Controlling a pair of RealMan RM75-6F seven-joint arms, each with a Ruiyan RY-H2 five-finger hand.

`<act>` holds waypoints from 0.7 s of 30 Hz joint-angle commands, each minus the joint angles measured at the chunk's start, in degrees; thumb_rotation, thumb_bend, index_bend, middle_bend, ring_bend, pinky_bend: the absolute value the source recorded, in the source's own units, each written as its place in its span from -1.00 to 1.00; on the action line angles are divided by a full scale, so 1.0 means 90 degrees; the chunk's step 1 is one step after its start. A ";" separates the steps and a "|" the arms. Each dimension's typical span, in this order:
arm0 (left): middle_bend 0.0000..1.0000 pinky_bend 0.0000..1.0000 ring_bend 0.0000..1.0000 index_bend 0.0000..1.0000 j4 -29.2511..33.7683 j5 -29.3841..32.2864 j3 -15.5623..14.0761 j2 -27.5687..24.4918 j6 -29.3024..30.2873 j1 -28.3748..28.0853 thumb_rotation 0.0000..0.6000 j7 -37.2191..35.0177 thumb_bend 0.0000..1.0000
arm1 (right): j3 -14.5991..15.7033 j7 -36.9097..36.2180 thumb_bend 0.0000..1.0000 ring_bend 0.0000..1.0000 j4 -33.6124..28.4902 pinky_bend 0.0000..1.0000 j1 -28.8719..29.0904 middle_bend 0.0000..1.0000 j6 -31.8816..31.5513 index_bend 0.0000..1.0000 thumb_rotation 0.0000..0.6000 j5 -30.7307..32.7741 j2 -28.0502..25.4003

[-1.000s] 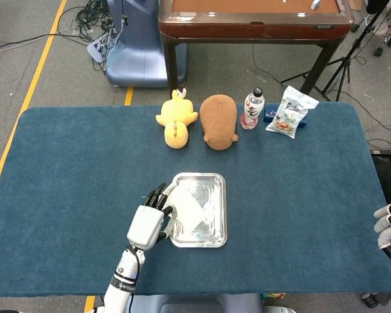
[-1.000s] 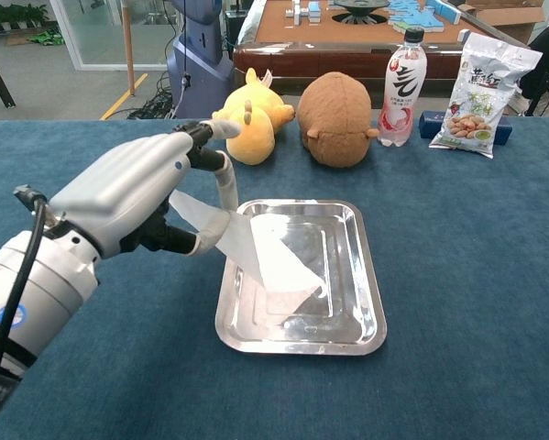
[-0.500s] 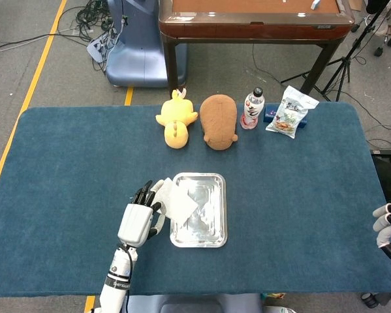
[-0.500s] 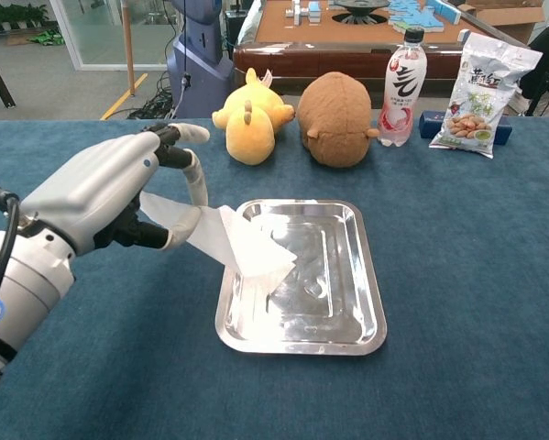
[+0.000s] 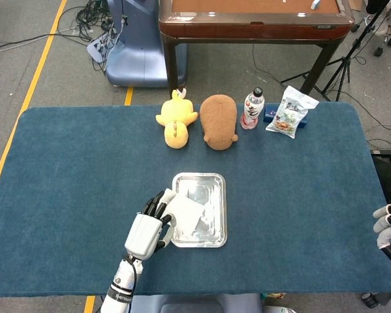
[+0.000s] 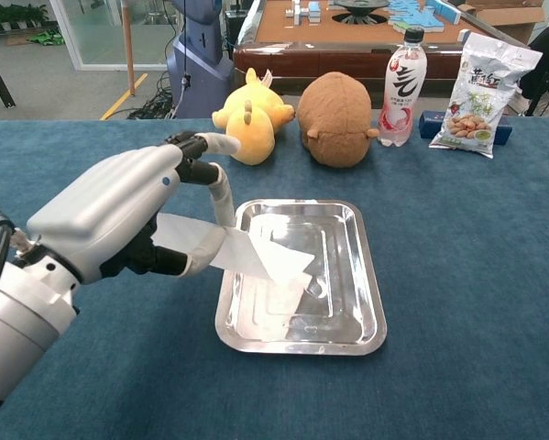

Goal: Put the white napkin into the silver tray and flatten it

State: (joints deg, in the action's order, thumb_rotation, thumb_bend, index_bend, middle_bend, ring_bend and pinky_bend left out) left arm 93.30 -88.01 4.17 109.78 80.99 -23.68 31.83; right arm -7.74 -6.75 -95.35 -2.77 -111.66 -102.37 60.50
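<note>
1. Nearest the robot, the left hand (image 6: pixel 118 215) sits over the blue-covered bench (image 5: pixel 71 169), just beside the left rim of the silver tray (image 6: pixel 370 302). Its fingers (image 6: pixel 221 192) are curled around one end of the white napkin (image 6: pixel 260 258) and grip it.
2. The white napkin stretches from that grip rightward across the tray's left rim. Its free corner hangs over the tray floor, lifted rather than lying flat; in the chest view its reflection shows in the metal below it.
3. In the head view the napkin covers the left part of the tray, while the tray's right half shows bare metal.
4. At the far right edge of the head view, off the bench, the right hand (image 5: pixel 389 225) is only partly in frame. Nothing is seen in it, but whether its fingers are open or closed cannot be told.
5. Along the far side of the bench, from left to right, stand a yellow plush toy (image 6: pixel 249 115), a brown plush toy (image 6: pixel 336 117), a bottle (image 6: pixel 402 84) with a pink label, and a snack bag (image 6: pixel 480 92) leaning upright in front of a small dark blue box (image 6: pixel 433 125).
6. Beyond the bench stands a wooden table (image 5: pixel 254 19), with a blue machine base (image 5: pixel 133 55) to its left.
</note>
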 commanded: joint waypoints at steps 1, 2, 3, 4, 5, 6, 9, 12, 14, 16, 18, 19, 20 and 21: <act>-0.75 -0.74 -1.00 0.42 0.0036 -0.0049 -0.0057 0.0018 -0.0039 0.0002 1.00 0.0052 0.17 | 0.0004 -0.0006 -0.20 -0.25 -0.0007 -0.08 -0.0003 0.12 -0.0005 0.38 1.00 -0.0010 -0.0007; -0.75 -0.74 -1.00 0.42 0.0051 -0.0062 -0.0081 0.0020 -0.0069 -0.0001 1.00 0.0084 0.17 | 0.0006 -0.0010 -0.20 -0.25 -0.0008 -0.08 -0.0004 0.12 -0.0007 0.38 1.00 -0.0013 -0.0010; -0.75 -0.74 -1.00 0.42 0.0059 -0.0067 -0.0097 0.0022 -0.0093 -0.0003 1.00 0.0109 0.17 | 0.0006 -0.0015 -0.20 -0.25 -0.0010 -0.08 -0.0005 0.12 -0.0009 0.39 1.00 -0.0014 -0.0011; -0.75 -0.74 -1.00 0.42 0.0068 -0.0066 -0.0106 0.0026 -0.0117 -0.0005 1.00 0.0133 0.17 | 0.0006 -0.0019 -0.20 -0.25 -0.0011 -0.08 -0.0005 0.12 -0.0007 0.39 1.00 -0.0012 -0.0013; -0.75 -0.74 -1.00 0.41 0.0083 -0.0060 -0.0122 0.0027 -0.0155 -0.0008 1.00 0.0163 0.17 | 0.0006 -0.0024 -0.20 -0.25 -0.0012 -0.08 -0.0006 0.12 -0.0008 0.39 1.00 -0.0009 -0.0015; -0.75 -0.74 -1.00 0.41 0.0094 -0.0059 -0.0134 0.0028 -0.0181 -0.0010 1.00 0.0183 0.17 | 0.0005 -0.0028 -0.20 -0.25 -0.0013 -0.08 -0.0007 0.12 -0.0009 0.39 1.00 -0.0007 -0.0018; -0.75 -0.74 -1.00 0.39 0.0106 -0.0074 -0.0177 0.0026 -0.0266 -0.0023 1.00 0.0213 0.17 | -0.0002 -0.0042 -0.20 -0.25 -0.0012 -0.08 -0.0008 0.12 -0.0013 0.39 1.00 0.0005 -0.0021; -0.75 -0.74 -1.00 0.35 0.0105 -0.0104 -0.0218 0.0010 -0.0334 -0.0033 1.00 0.0193 0.17 | -0.0004 -0.0053 -0.20 -0.25 -0.0012 -0.08 -0.0008 0.12 -0.0012 0.38 1.00 0.0013 -0.0026; -0.75 -0.74 -1.00 0.29 0.0107 -0.0108 -0.0227 0.0003 -0.0362 -0.0030 1.00 0.0167 0.17 | -0.0004 -0.0062 -0.20 -0.25 -0.0009 -0.08 -0.0008 0.12 -0.0009 0.39 1.00 0.0017 -0.0028; -0.75 -0.74 -1.00 0.21 0.0108 -0.0111 -0.0221 -0.0005 -0.0379 -0.0029 1.00 0.0156 0.17 | -0.0006 -0.0069 -0.20 -0.25 -0.0009 -0.08 -0.0008 0.12 -0.0008 0.38 1.00 0.0023 -0.0029; -0.75 -0.74 -1.00 0.10 0.0116 -0.0117 -0.0215 -0.0017 -0.0397 -0.0029 1.00 0.0151 0.17 | -0.0010 -0.0072 -0.20 -0.25 -0.0006 -0.08 -0.0006 0.12 -0.0006 0.38 1.00 0.0028 -0.0028; -0.75 -0.74 -1.00 0.04 0.0120 -0.0119 -0.0213 -0.0024 -0.0404 -0.0029 1.00 0.0158 0.17 | -0.0010 -0.0072 -0.20 -0.25 -0.0007 -0.08 -0.0005 0.12 -0.0003 0.38 1.00 0.0031 -0.0028; -0.75 -0.74 -1.00 -0.01 0.0128 -0.0118 -0.0211 -0.0032 -0.0413 -0.0026 1.00 0.0172 0.17 | -0.0011 -0.0071 -0.20 -0.25 -0.0007 -0.08 -0.0003 0.12 0.0001 0.39 1.00 0.0034 -0.0027; -0.75 -0.74 -1.00 -0.07 0.0133 -0.0119 -0.0210 -0.0037 -0.0419 -0.0025 1.00 0.0182 0.17 | -0.0013 -0.0070 -0.20 -0.25 -0.0007 -0.08 -0.0002 0.12 0.0002 0.39 1.00 0.0035 -0.0027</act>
State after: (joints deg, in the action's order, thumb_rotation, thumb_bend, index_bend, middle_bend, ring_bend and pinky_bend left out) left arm 94.48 -89.08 2.27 109.47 77.23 -23.91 33.46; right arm -7.86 -7.39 -95.41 -2.79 -111.64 -102.06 60.26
